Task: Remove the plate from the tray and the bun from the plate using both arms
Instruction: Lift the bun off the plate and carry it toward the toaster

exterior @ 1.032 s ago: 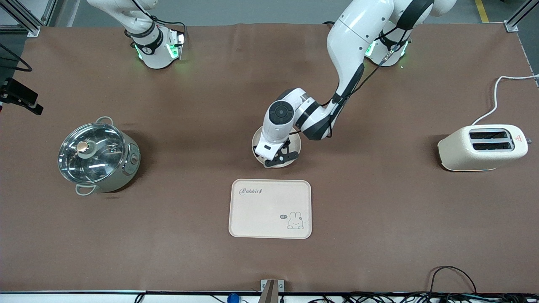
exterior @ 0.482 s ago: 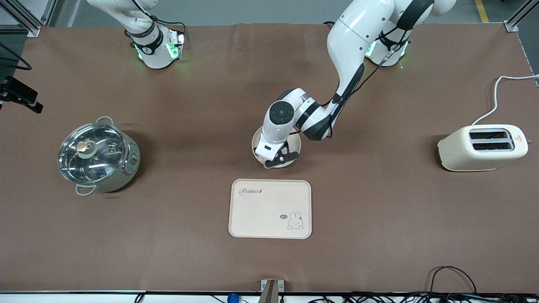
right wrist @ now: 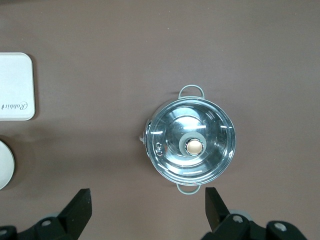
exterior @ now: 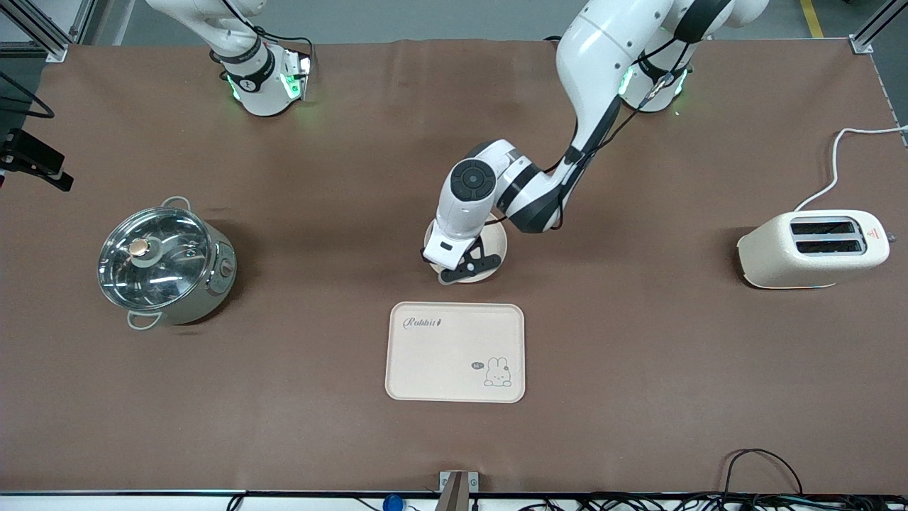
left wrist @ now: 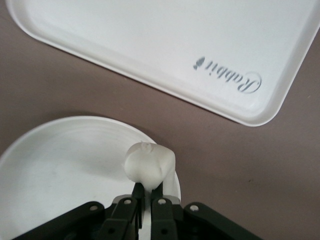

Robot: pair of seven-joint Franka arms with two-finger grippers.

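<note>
The left gripper (exterior: 462,271) was open over the plate (exterior: 499,245) a moment ago. Now its two black fingers are squeezed tight on the bun (left wrist: 149,162). The arm has also come up a tiny bit. In the left wrist view the bun sits pinched at the tips of the fingers, over the edge of the plate. I cannot tell if it is off the plate yet or still touching it.

This looks like the start of lifting the bun away. The plate is already off the tray (exterior: 454,353). It sits on the brown table in the middle of the front view, just above the tray in the picture and not touching it. The tray has nothing on it. So I think taking the bun off the plate is the only job left.

The right gripper (right wrist: 147,207) waits high over the pot (right wrist: 190,146) with its fingers spread wide and holding nothing.

Count them:
- one plate
- one tray
- one bun
- two arms
- one shiny pot with a glass lid, toward the right arm's end of the table
- one cream toaster (exterior: 812,250), toward the left arm's end
</note>
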